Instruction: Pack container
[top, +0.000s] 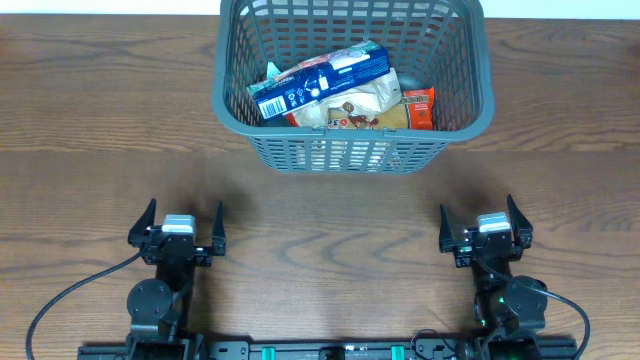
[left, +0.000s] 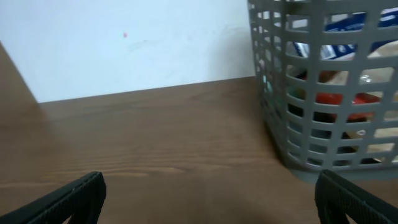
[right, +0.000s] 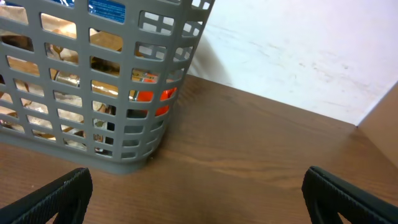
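At the far edge of the bench (top: 100, 130): the container (top: 352, 150), packets inside.
Left tool (top: 181, 228) and right tool (top: 486, 225) sit near the front, fingers spread, holding nothing, well apart from it.

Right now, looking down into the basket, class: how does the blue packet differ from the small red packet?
Colour: the blue packet is blue and white; the red packet is orange-red. Size: the blue packet is far longer than the red packet. Pose: the blue packet lies diagonally on top; the red packet sits low by the right wall. Both are inside the container.
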